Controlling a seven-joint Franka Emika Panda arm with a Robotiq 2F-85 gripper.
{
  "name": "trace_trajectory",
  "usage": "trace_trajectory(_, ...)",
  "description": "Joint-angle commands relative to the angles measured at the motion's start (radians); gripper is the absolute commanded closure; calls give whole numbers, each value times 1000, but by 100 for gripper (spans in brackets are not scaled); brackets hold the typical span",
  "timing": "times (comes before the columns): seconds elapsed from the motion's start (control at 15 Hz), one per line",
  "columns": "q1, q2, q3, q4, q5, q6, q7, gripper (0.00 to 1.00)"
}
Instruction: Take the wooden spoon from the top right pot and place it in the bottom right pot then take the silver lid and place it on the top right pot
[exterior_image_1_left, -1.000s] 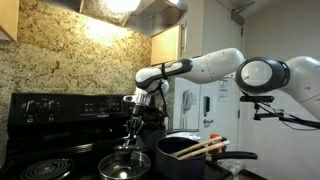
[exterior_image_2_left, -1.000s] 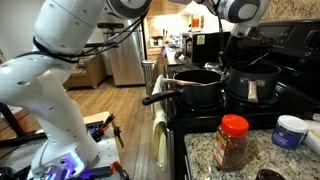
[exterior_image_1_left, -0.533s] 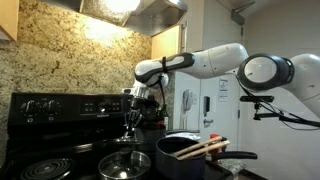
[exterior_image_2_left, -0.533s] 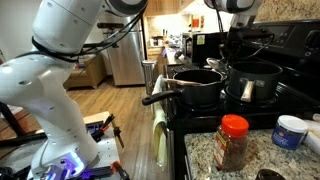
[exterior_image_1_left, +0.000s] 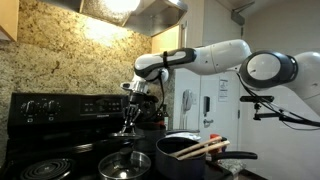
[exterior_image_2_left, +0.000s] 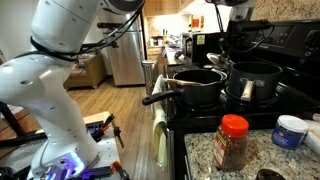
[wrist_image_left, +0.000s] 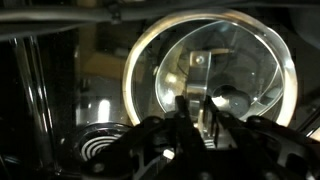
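So the gripper has its jaws pinched tight on the round, domed, shiny silver lid, holding it above the stovetop.

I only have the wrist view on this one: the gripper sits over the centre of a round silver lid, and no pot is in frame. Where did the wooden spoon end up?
Observer: Two wooden utensils lean out of the wide black pot, their handles over its rim. At this size I cannot say which one is the spoon.
Operator: Is the small grey pot covered yet?
Observer: No. The small grey pot beside the black pot looks open, with no lid on it.
Operator: How high is the gripper?
Observer: In an exterior view the gripper hangs well above the stovetop, shut at the centre of the silver lid.
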Motion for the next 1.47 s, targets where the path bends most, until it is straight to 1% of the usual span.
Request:
trace_trajectory(0.0,14,-27,6,9,-3,-8,-1,88)
trace_trajectory(0.2,26,-38,7,19,0,10,-2,88)
trace_trajectory(0.53,45,-88,-41,5,-27,119,81,88)
trace_trajectory(0.67,50,-108,-74,-8,-35,165,132,88)
trace_trajectory(1.0,66,-147,-163,-61,-77,210,293,88)
trace_trajectory(1.2,77,-165,-202,-103,-99,211,381,88)
trace_trajectory(1.4,96,-193,-239,-169,-117,217,475,88)
